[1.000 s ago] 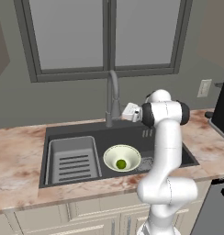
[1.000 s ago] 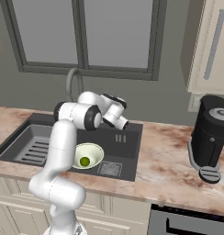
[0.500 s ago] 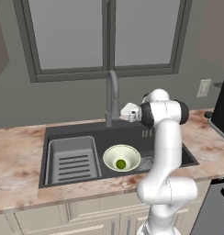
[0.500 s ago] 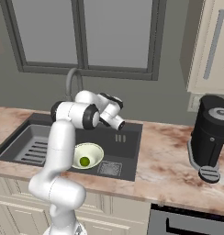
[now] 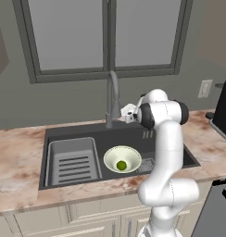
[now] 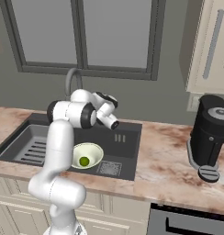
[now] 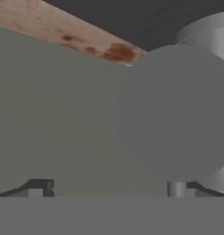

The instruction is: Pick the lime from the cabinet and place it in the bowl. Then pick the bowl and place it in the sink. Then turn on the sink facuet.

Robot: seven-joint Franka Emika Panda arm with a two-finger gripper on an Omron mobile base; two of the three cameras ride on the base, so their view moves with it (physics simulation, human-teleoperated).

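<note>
moved: since a second ago your gripper [image 5: 124, 112] has swung in closer to the sink facuet [image 5: 112, 97]; bowl and lime lie where they did.
gripper: you see it held level at the base of the tap, just beside the upright stem in the left base view; in the right base view the hand [image 6: 109, 118] points out over the back of the basin.
claw: spread wide, nothing between the fingers; in the hand view one dark fingertip [image 7: 40, 187] sits far to the left and the other far to the right.
hand view: a big smooth grey round part of the tap [image 7: 178, 114] looms right in front of you, with a strip of mottled counter edge [image 7: 72, 36] running aslant above it.
sink facuet: tall slim grey gooseneck with its spout arching forward over the basin, standing at the back rim of the sink [image 5: 179, 150].
sink: dark grey rectangular basin set in the reddish marbled counter [image 5: 17, 157], with a lighter grey ribbed tray insert [image 5: 73, 159] on its left side.
bowl [image 5: 128, 155]: wide, round, pale greenish-white, smooth rim, upright on the sink floor just right of the tray.
lime [image 5: 121, 165]: small bright green ball lying inside the bowl, near its front.
cabinet [image 6: 210, 46]: cream panelled door with a long grey bar handle, upper right of the right base view, above a dark coffee machine [image 6: 210, 137].
</note>
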